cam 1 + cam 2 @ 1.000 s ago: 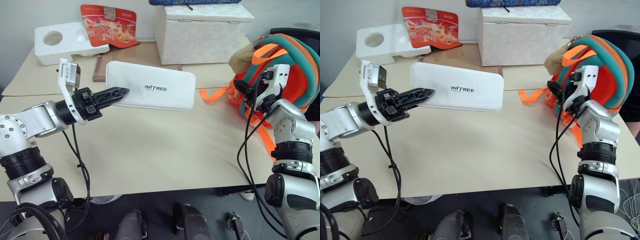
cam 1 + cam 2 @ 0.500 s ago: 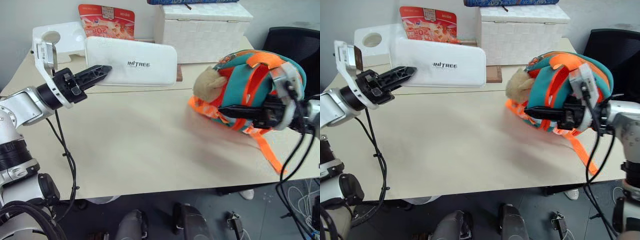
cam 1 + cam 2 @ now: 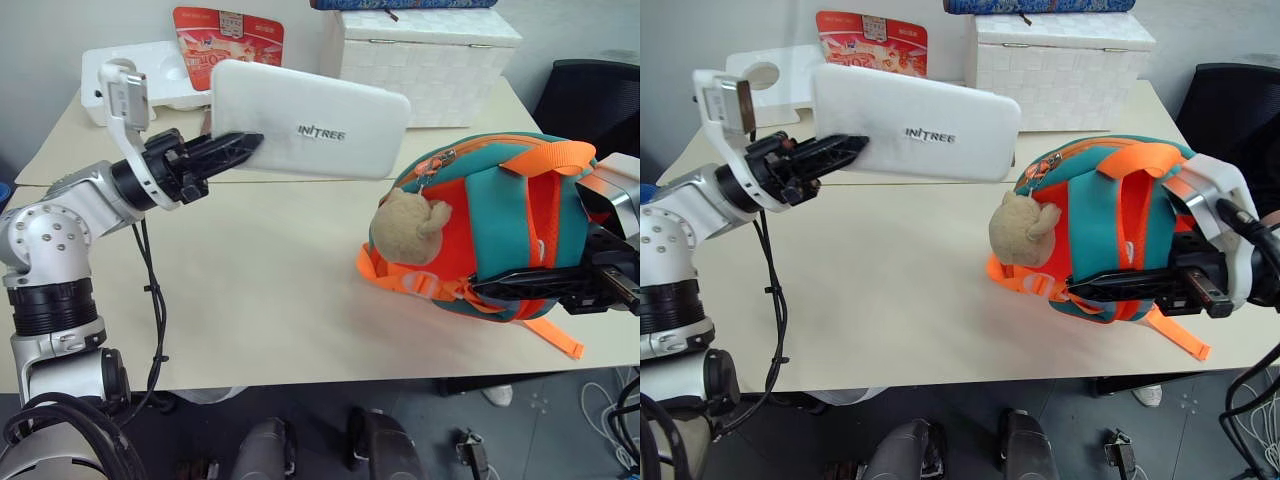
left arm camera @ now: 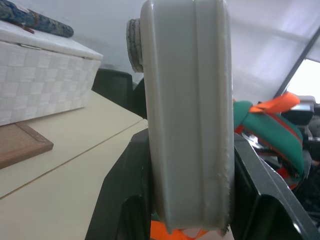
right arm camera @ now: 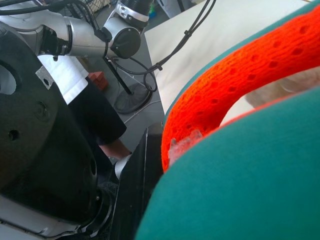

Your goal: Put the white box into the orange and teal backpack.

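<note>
box left of backpack (above table)

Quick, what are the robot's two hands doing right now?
Left gripper: shut on one end of the white box, held up off the table.
Right gripper: shut on the orange and teal backpack.

Bright, even indoor light; soft shadows, close wrist views blurred.

A beige counter stands against a pale wall. Along its far edge sit a white woven lidded chest, a white foam block with a round hole, and a red printed card. A black chair stands off the far right corner. The floor below is dark.
</note>
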Controlling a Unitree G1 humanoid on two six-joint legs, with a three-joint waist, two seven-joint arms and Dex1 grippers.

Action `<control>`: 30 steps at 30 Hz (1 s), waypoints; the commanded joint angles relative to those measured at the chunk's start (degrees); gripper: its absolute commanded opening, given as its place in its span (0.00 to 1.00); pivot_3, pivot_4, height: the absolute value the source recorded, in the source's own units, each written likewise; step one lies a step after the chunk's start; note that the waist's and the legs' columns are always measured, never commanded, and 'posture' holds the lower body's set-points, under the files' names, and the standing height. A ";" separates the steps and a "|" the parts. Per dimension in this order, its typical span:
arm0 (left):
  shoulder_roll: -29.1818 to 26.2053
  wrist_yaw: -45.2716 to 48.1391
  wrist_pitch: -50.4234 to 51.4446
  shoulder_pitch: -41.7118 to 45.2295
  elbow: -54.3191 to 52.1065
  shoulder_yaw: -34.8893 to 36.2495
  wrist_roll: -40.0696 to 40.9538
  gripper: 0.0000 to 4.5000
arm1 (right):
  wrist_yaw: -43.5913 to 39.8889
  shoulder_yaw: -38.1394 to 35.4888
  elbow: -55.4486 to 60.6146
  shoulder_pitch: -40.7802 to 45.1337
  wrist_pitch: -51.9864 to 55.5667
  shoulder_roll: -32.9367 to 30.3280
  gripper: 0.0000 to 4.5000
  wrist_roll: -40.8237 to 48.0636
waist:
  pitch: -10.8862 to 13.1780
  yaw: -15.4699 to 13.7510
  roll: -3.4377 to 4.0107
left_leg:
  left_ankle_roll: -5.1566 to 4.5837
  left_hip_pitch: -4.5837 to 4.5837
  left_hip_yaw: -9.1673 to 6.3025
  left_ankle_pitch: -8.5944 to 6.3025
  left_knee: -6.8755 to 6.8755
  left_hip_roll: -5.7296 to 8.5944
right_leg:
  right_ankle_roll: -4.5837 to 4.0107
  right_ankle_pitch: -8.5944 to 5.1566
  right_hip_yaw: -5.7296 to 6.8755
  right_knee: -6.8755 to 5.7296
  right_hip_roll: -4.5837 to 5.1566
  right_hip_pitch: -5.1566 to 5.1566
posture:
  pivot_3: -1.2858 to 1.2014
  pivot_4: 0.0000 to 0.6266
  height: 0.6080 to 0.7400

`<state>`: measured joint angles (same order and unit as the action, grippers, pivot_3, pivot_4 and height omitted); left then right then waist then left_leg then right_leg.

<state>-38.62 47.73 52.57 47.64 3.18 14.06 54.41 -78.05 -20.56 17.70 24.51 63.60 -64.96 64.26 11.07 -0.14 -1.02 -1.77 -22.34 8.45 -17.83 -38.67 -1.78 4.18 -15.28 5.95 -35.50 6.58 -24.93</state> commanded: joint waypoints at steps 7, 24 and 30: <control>3.05 11.76 -8.99 8.29 5.04 -6.75 -7.93 0.32 | -1.88 0.10 -0.86 -0.44 -3.22 -1.67 0.01 -2.05 | 0.01 -0.59 -0.01 | -0.05 -0.11 0.05 -0.02 -0.11 0.00 | 0.01 0.00 0.07 -0.04 -0.03 -0.12 | 0.52 0.24 1.00; -0.49 21.62 -11.35 9.76 8.94 -7.74 -12.88 0.32 | -1.30 2.39 -4.86 -0.40 -5.67 -1.22 0.01 -6.19 | 0.02 -0.64 -0.03 | -0.13 -0.33 0.00 -0.05 -0.38 -0.01 | 0.03 0.02 0.18 -0.15 -0.03 -0.24 | 0.52 0.24 1.00; 3.05 22.64 -18.97 8.66 9.72 -12.20 -19.18 0.32 | -2.80 1.77 -5.28 -0.36 -5.73 -2.61 0.01 -6.66 | 0.02 -0.86 -0.03 | -0.18 -0.33 0.02 -0.03 -0.43 0.04 | 0.04 0.02 0.23 -0.22 -0.06 -0.25 | 0.52 0.24 1.00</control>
<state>-36.23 69.09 36.94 55.95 14.08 3.22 37.11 -79.93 -17.43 12.60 23.49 58.62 -66.02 57.42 11.09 -1.00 -1.05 -1.96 -22.68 8.47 -17.85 -39.10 -1.74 4.24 -15.25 6.19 -35.72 6.52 -25.18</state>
